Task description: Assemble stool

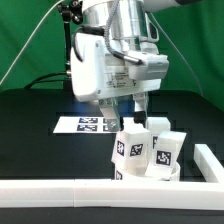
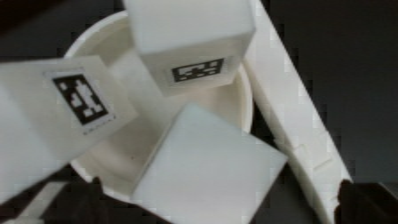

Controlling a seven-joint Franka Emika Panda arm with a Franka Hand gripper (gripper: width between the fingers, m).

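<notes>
The white ring-shaped seat lies on the black table by the rail corner. Three tagged white legs stand on it: one at the front on the exterior view's left, one on its right, one behind. My gripper hangs just above the front left leg, fingers spread wide to either side of its top. In the wrist view that leg fills the space between the dark fingertips, with a gap on one side. My gripper is open. The other two legs and the seat rim show beyond.
The long white L-shaped rail runs along the table's front and turns up the exterior view's right, close to the seat. The marker board lies flat behind the stool. A green backdrop and cables stand at the back.
</notes>
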